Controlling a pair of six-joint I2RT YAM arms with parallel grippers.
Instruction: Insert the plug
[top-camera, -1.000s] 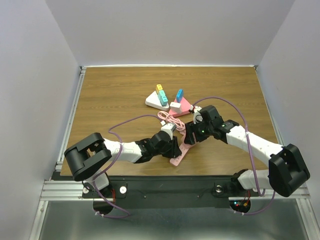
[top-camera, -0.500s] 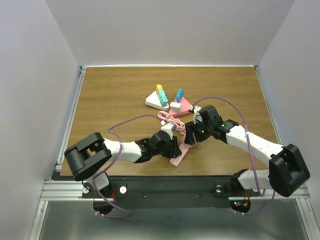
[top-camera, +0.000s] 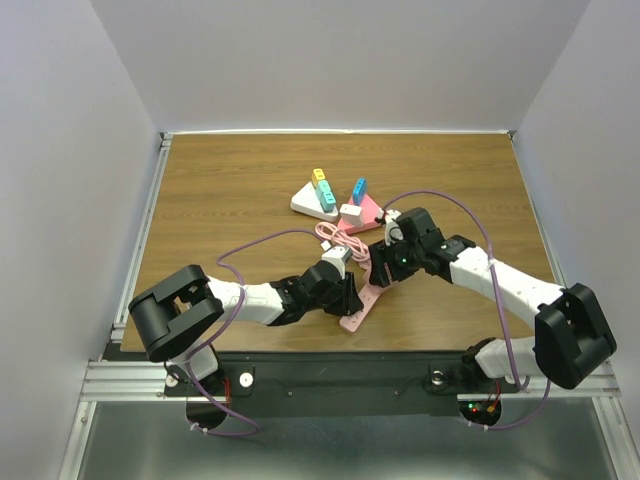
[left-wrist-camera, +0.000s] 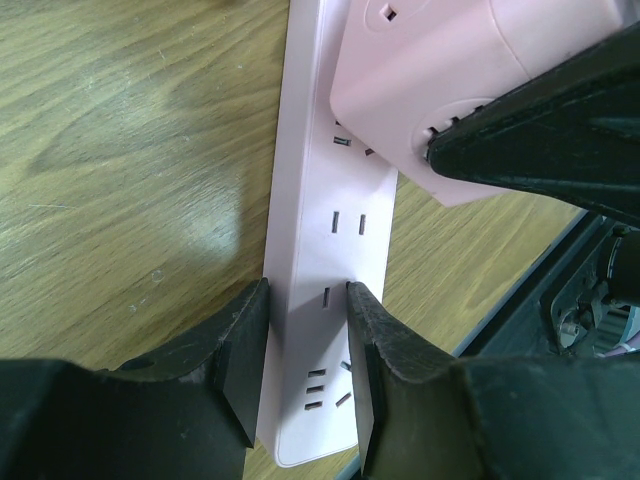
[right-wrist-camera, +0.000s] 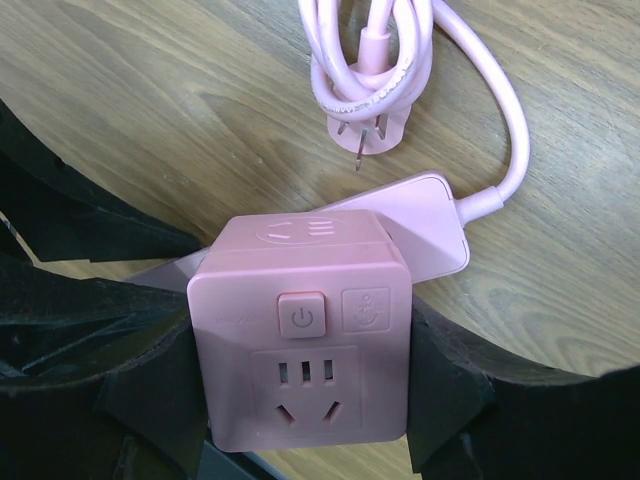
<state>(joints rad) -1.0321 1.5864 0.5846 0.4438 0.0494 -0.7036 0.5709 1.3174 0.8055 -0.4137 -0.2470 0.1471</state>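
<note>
Plug (right-wrist-camera: 305, 300) snug in half-open right pincer (right-wrist-camera: 300, 395)

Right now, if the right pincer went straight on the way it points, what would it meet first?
The pink power strip, just beyond the pink cube adapter that the right pincer holds. Whether cube and strip already touch, I cannot tell.

The left arm (top-camera: 250, 298) lies low and reaches rightward. The left gripper (left-wrist-camera: 307, 305) clamps its fingers on both long sides of the power strip (left-wrist-camera: 335, 230). The right arm (top-camera: 500, 285) angles in from the right, and the right gripper (right-wrist-camera: 305, 395) grips the cube adapter (right-wrist-camera: 305, 290) by opposite faces.
</note>
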